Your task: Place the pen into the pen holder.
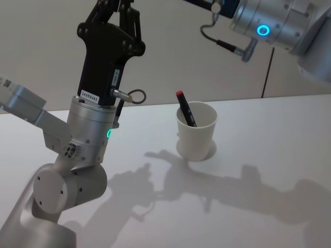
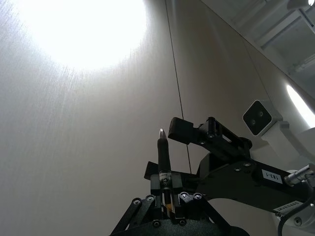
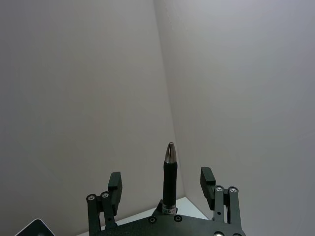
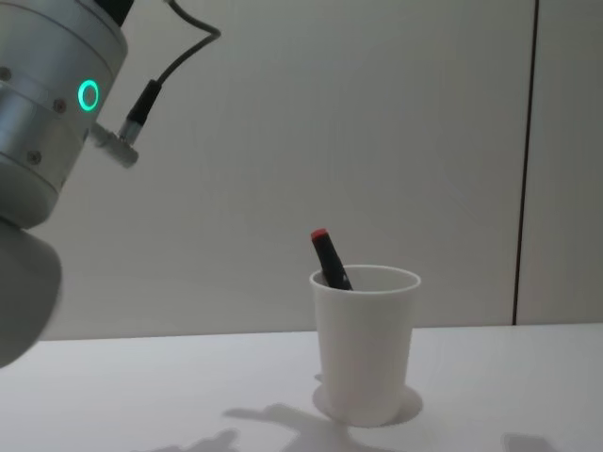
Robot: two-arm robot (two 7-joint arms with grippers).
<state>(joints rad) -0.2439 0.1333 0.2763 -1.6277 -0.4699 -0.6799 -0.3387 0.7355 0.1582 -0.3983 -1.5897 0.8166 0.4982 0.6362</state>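
While a seemingly light, stiff pen (image 1: 186,109) leaned in the flimsy pen holder (image 1: 196,142), graspable by its red top, the right gripper (image 3: 161,183) gaped wide, the left gripper (image 2: 165,195) closed on another pen.

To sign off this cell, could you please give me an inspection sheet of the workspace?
Surface: white table, arm shadows across it.
Job's things: pen held in the left gripper, tip up; cup, another pen leaning inside it, red end up.
Clutter: nothing seen.
Grippers: left gripper raised to the left of the cup, pointing up; right gripper open, raised, facing the wall.
Cables: grey cable looped at the left wrist; second cable at the right wrist.
Surroundings: plain wall with a dark vertical seam.
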